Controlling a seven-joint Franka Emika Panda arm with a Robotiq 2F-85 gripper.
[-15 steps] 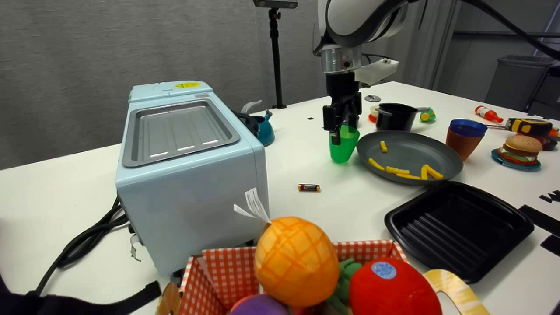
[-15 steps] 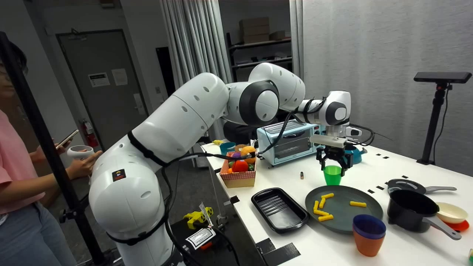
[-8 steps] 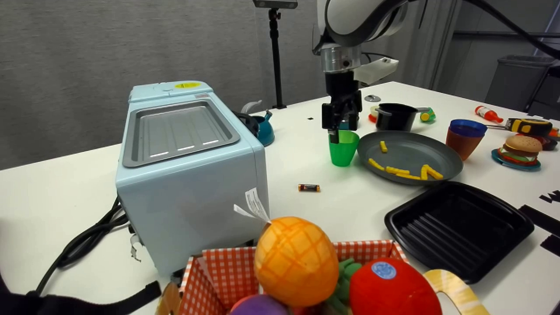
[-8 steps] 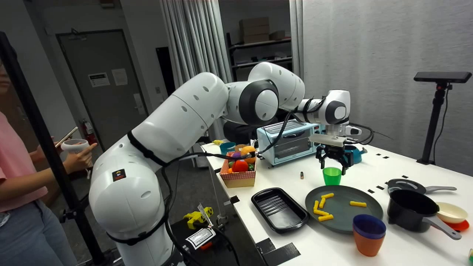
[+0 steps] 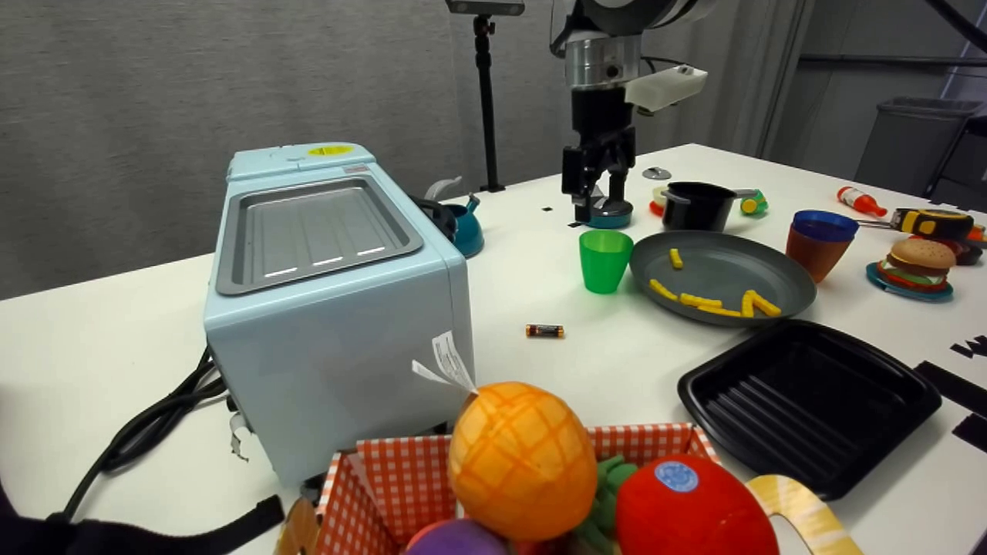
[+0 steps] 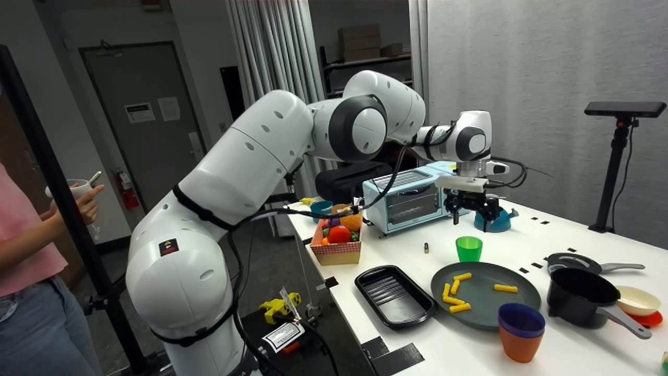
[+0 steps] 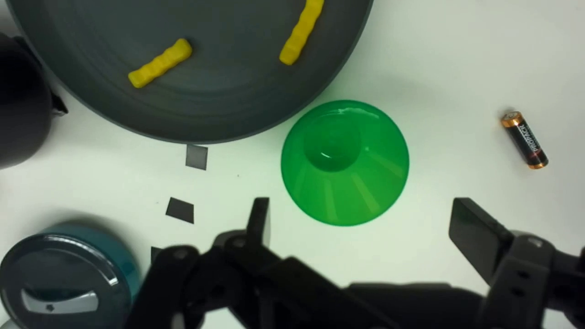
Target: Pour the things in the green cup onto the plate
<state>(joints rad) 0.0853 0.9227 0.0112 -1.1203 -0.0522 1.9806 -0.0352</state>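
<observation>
Just now rising clear of the green cup (image 7: 345,164), holding the gripper (image 6: 470,224) spread wide and pinching nothing. Leaving the cup standing upright on the worktop (image 5: 524,285), well in from the edge nearest the curtain (image 5: 193,108), just beside the plate (image 5: 732,266), without showing whether touching. Displaying a bare floor inside the cup and six yellow pieces (image 6: 505,288) lying on the plate, so probably completing the pour. Catching light in thin, see-through plastic narrowing to a round base; spreading dull dark grey within the plate's raised rim; rippling along the stubby, crinkled pieces.
</observation>
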